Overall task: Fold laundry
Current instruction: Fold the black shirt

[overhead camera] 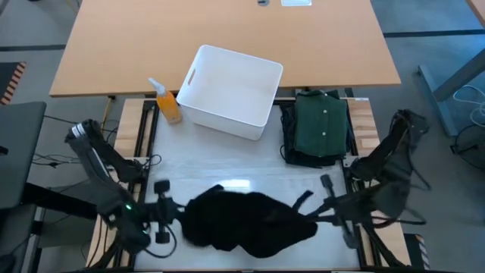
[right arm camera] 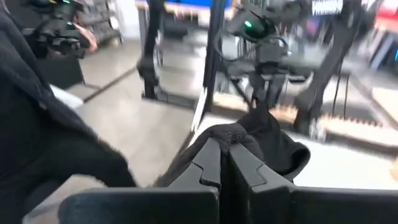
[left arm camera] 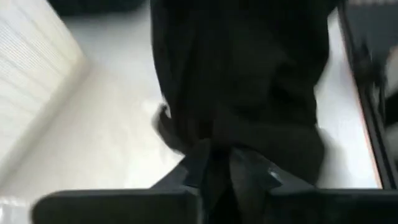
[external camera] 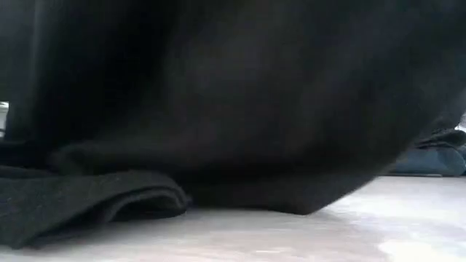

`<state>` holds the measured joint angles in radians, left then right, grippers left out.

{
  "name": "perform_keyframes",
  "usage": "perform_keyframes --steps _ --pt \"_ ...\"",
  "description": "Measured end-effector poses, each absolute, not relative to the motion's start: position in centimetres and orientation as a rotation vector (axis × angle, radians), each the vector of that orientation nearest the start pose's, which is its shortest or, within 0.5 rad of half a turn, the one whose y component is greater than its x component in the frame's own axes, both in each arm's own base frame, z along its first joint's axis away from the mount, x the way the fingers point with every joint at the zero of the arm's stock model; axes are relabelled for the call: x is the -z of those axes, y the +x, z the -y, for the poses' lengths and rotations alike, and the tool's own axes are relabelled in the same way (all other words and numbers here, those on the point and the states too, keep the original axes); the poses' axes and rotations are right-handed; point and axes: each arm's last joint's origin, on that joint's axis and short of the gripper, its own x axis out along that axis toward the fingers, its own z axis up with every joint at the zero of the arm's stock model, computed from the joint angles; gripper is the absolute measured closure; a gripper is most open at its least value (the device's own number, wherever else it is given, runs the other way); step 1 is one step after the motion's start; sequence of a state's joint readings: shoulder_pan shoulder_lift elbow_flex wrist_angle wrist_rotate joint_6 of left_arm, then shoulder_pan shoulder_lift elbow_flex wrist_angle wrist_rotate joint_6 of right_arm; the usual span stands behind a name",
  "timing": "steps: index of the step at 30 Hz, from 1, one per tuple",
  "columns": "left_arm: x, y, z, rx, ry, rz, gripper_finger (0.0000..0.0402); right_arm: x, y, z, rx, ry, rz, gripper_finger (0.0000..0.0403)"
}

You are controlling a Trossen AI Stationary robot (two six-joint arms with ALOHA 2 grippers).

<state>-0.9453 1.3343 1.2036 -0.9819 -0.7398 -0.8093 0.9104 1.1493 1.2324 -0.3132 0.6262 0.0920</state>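
Black garment [overhead camera: 246,221] was held up over the worktop [overhead camera: 227,163] nearest me; I saw my left gripper [left arm camera: 219,163] and right gripper [right arm camera: 225,155] each pinching an end of it.

The black garment [overhead camera: 246,220] is soft, matt cloth (finely knit where it bunches). The bin [overhead camera: 230,91] is smooth white plastic, the tabletop [overhead camera: 227,171] pale and faintly glossy. The folded green shirt [overhead camera: 322,125] is matt cloth.

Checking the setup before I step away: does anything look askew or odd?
Only the black garment: held up and hanging at the table's near edge, pinched between both grippers. The green shirt lies neatly folded.
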Motion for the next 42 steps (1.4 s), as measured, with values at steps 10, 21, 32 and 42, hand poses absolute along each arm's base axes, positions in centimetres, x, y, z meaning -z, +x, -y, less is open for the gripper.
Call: perform_keyframes --steps 10,21,32,42 --pt "-26.0 16.6 20.6 0.019 -0.132 -0.981 0.0232 -35.4 19.6 -18.8 -0.131 0.015 -0.463 0.0378" --pt "-31.0 23.0 18.9 0.101 0.053 -0.453 0.0215 -31.0 23.7 -19.9 -0.149 0.079 -0.668 0.0378" --pt "-23.1 34.8 9.1 0.14 0.036 -0.694 0.0215 -29.5 23.2 -21.9 -0.184 0.088 -0.725 0.0378" --pt "-20.5 38.0 5.5 0.352 -0.189 -0.72 0.0215 -29.3 23.0 -21.7 -0.193 0.015 -0.747 0.0378"
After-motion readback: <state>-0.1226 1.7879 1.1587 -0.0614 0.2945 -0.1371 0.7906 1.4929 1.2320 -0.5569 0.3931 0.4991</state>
